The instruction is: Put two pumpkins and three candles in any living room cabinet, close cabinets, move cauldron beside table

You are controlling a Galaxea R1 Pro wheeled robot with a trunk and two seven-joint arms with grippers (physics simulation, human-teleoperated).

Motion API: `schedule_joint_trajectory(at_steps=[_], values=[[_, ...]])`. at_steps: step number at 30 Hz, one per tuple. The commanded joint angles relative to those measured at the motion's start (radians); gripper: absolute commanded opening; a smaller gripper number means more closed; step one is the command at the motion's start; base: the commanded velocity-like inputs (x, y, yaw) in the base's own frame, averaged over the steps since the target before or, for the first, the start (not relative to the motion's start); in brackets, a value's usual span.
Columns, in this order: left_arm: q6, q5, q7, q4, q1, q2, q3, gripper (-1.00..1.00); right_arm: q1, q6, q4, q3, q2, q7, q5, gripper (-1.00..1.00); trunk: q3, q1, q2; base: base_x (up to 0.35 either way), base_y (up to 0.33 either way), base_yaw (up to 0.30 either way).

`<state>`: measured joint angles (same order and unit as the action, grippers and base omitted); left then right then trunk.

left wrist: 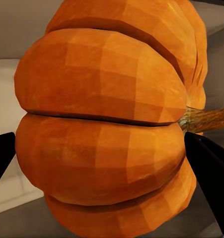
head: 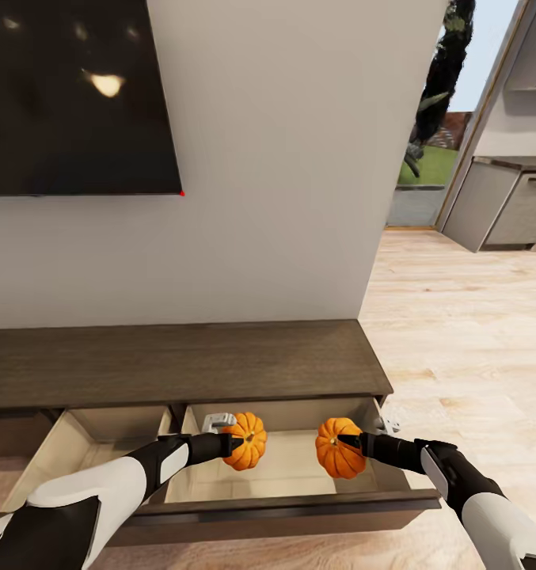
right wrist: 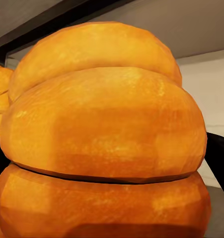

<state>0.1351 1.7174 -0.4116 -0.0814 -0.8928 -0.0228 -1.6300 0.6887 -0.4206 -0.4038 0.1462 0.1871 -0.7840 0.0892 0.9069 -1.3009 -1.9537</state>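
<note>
The long dark-brown cabinet [head: 180,360] stands against the wall with two beige-lined drawers pulled out. Over the right drawer [head: 291,467], my left gripper [head: 234,443] is shut on one orange pumpkin [head: 248,440] and my right gripper [head: 348,443] is shut on the other pumpkin [head: 337,449]. Both pumpkins hang above the drawer's inside, tipped sideways. Up close, the left pumpkin [left wrist: 107,124] sits between dark fingers [left wrist: 211,168], its stem to one side. The right pumpkin [right wrist: 104,144] sits between dark fingers [right wrist: 218,158], with the other pumpkin [right wrist: 0,96] at the edge.
The left drawer [head: 85,451] is also open. A dark TV [head: 74,95] hangs on the white wall above the cabinet. Light wood floor [head: 465,332] stretches right toward grey kitchen units [head: 509,206] and a glass door with greenery outside.
</note>
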Motion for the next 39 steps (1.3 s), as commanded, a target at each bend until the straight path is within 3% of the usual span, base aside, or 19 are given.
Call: schedule_joint_trajectory(at_steps=[1,8,21,27,32,39], values=[[0.000,-0.001,0.000,-0.001,0.000,0.000,0.001,-1.00,0.000,-0.001,0.000,0.000,0.000,-0.002,0.002,-1.00,0.003,-0.004,-0.007,0.000,0.000,0.000],[0.003,-0.001,-0.004,-0.002,0.000,-0.003,0.001,-1.00,0.000,-0.004,-0.001,0.000,0.003,-0.042,0.003,-1.00,0.025,-0.031,-0.056,0.000,0.000,0.000],[-0.001,0.001,-0.005,0.000,0.000,0.004,0.001,-1.00,0.000,-0.004,-0.008,0.000,0.002,-0.036,-0.001,-1.00,0.066,-0.081,-0.147,0.000,0.000,0.000],[-0.004,0.006,-0.009,0.001,0.000,0.017,0.002,-1.00,0.000,-0.002,-0.010,0.001,0.003,-0.037,0.000,-1.00,0.066,-0.081,-0.147,0.000,0.000,0.000],[-0.006,0.008,-0.008,0.007,-0.001,0.047,0.007,-1.00,0.000,-0.001,-0.012,0.001,0.003,-0.037,0.000,-1.00,0.066,-0.081,-0.147,0.024,0.000,0.000],[-0.010,0.008,-0.005,0.004,0.000,0.047,0.006,-1.00,0.000,-0.001,-0.010,0.001,0.002,-0.035,0.000,-1.00,0.066,-0.081,-0.147,0.111,0.000,0.000]])
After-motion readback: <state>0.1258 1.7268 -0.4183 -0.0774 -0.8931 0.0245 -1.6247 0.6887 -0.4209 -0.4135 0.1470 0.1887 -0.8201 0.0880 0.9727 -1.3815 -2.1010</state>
